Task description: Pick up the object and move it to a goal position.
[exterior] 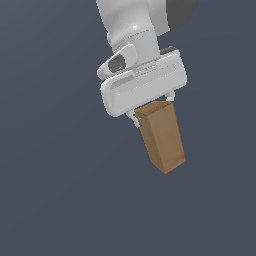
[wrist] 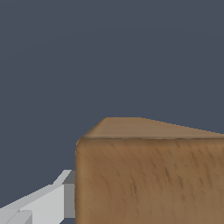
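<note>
Gripper is clamped on the top end of the block. Fingers are mostly hidden: only slivers show beside the block's upper corners, under the white hand body. Arm is cut off above by the frame edge. In the wrist view the block fills the lower corner and runs out of frame; one grey-white finger touches its side, the other isn't visible. Block hangs below the gripper, long axis running down and tilted, lower end toward the exterior view's right. Plain dark background all round.
</note>
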`<state>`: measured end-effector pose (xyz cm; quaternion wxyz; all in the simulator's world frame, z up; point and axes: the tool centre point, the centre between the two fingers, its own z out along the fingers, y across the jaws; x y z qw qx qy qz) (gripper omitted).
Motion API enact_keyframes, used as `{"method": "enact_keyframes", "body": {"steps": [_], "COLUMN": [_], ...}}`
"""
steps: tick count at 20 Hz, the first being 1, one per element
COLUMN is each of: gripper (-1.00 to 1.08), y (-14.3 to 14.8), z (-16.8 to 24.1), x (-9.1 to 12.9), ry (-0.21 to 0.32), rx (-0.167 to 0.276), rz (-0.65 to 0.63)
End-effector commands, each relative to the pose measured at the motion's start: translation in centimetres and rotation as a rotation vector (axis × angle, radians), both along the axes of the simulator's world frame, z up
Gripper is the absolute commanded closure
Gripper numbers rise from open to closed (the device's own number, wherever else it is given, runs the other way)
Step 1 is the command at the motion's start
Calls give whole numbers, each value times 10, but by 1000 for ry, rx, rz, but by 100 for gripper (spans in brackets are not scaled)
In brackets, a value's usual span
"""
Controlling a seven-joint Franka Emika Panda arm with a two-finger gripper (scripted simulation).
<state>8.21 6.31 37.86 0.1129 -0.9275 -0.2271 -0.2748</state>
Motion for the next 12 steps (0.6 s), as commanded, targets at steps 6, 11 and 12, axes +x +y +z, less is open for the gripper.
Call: {"method": "enact_keyframes", "body": {"steps": [6,11,12], "gripper": [108,108,108], "y": [-6,-12,-13], "z": [57,92,98], "x": [9,11,11], "ry": [-119,-191,-205], "rx": [45,78,84], "rz": [89,151,163]}}
